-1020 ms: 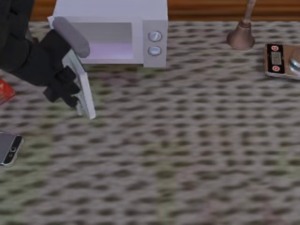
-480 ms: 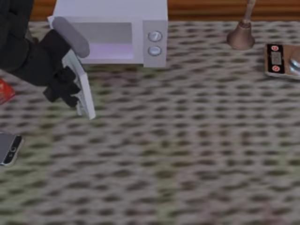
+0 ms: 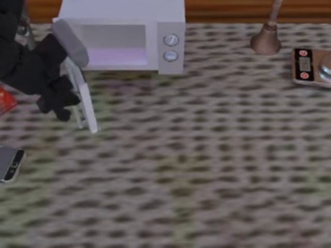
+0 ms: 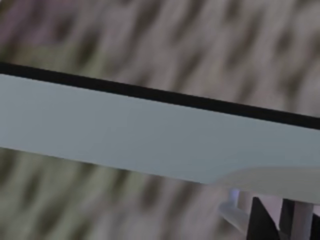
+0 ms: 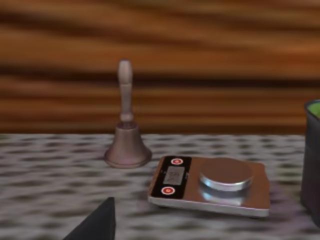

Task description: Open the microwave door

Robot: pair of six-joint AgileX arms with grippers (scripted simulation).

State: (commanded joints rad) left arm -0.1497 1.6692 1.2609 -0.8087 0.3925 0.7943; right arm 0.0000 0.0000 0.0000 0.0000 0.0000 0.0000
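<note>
Top view: boxy pale grey-white microwave (image 3: 129, 20) sits at 11 o'clock on the speckled table (image 3: 207, 170), its flat grey-white door (image 3: 85, 103) swung wide off the left hinge, edge pointing toward 6 o'clock, cavity exposed. My left gripper (image 3: 64, 103) is at the door's free end, 9 o'clock side of the panel, near the handle. I cannot tell if the pincer is clamped on it or just touching. Left wrist view only shows the door slab (image 4: 150, 135) edge-on.

Risk, I judge: the door looks near its hinge limit, so pulling further could drag or twist the microwave, or the fingers slip off the thin handle.

Versus a second ago: door edge and gripper have moved toward 9 o'clock, so the door is open wider.

Right arm parked out of top view; its wrist view faces a brown bell (image 5: 126, 145) and a scale (image 5: 212, 185).
</note>
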